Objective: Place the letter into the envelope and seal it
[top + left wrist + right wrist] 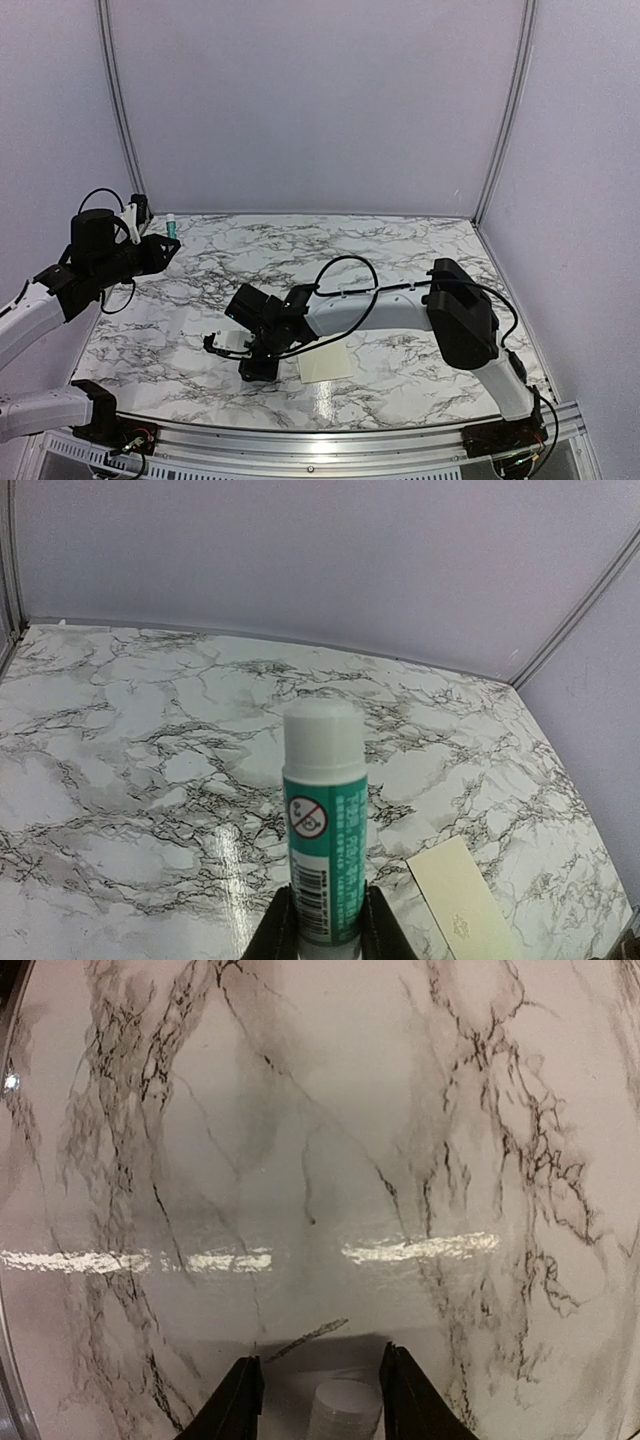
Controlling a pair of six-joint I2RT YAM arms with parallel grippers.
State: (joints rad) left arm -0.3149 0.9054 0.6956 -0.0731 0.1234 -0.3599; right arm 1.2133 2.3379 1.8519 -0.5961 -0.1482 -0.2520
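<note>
The marble bench [400,250] carried little. The biggest loose thing on it was the envelope [327,364], lying flat near the front edge, about the middle, with the right arm reaching over the bench just beside it. We could not see the letter anywhere; we judged it might already be inside, but the views did not settle that.

We judged the envelope to be very light, thin and floppy. It lay flat on a glossy top, so it would slide rather than lift if pushed. The flap edge or a free corner looked like the best place to take hold, with the body pinned down so it could not skate away. A hard pinch would crease it.

At the far left, raised above the bench, the left gripper [322,925] was pinching the base of the green-and-white glue tube [322,810], which stood upright in it. The tube looked stiff, smooth and light.

The right gripper [320,1360], low over the bench left of the envelope, had its fingers spread. A small round white piece [345,1410], perhaps a cap, sat between them without being squeezed.
</note>
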